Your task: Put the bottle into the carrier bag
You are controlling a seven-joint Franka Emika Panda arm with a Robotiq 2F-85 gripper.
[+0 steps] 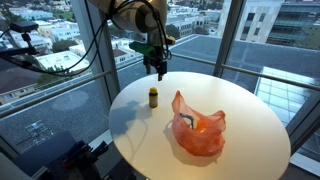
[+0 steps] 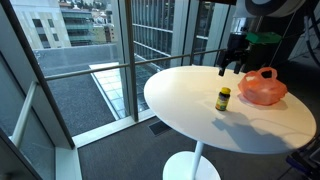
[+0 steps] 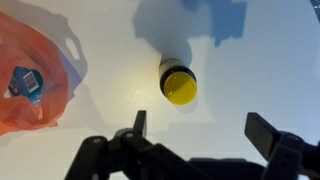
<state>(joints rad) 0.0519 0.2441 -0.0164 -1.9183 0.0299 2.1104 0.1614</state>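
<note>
Jaws wide apart on the wrist view, nothing between them: the two dark fingers (image 3: 262,132) sit at the bottom edge with bare white counter (image 3: 270,60) showing in the gap. I'm looking straight down on the bottle (image 3: 178,82), yellow cap toward me. It stands upright on the counter just beyond the gap and clear of both fingers. Off to the left lies the carrier bag (image 3: 35,70), orange and translucent, with a blue item (image 3: 25,82) inside. Bottle and bag are apart, a strip of counter between them.

Now in an exterior view, the arm (image 1: 135,15) reaches in from the top. The jaws hang over the far side of the round counter (image 1: 255,120), above and a little behind the bottle (image 1: 153,96), not touching it. The bottle is upright. The carrier bag (image 1: 197,128) slumps near the middle of the counter, handles up, near the bottle but clear of it. Window glass (image 1: 60,60) and city buildings (image 1: 260,20) are behind.

In an exterior view again, I get the bottle (image 2: 223,98) upright on the counter (image 2: 185,90) and the carrier bag (image 2: 263,87) near it to the right. The jaws hang above the counter behind both. From here I cannot tell how far they are spread. The counter rests on a single white pedestal (image 2: 197,150).
</note>
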